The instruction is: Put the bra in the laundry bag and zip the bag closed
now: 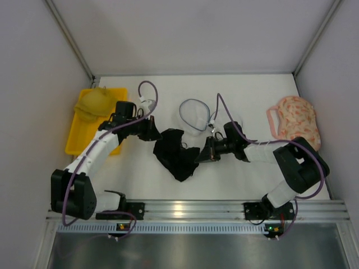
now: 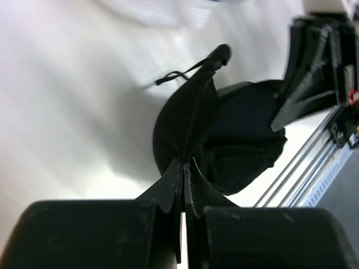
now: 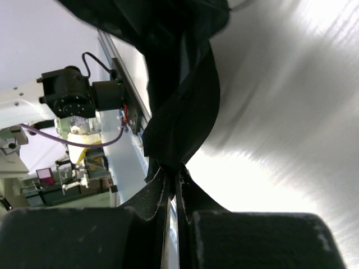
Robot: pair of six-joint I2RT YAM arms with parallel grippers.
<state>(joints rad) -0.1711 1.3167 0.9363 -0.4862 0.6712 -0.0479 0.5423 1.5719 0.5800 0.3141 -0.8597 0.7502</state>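
Left gripper (image 1: 159, 135), right gripper (image 1: 200, 159): both clamped tight on black soft fabric bra (image 1: 175, 152); see-through white mesh laundry bag (image 1: 193, 115) just behind.

Your top camera looks down on the table (image 1: 252, 101) from behind; both wrist cameras face the same black bra (image 2: 190, 112) from very close.

White link shells and black joint housings make up the left arm (image 1: 95, 147) and right arm (image 1: 261, 151). Purple cables (image 1: 147, 84) loop along each. The left tool (image 2: 184, 168) and right tool (image 3: 173, 174) are matte black.
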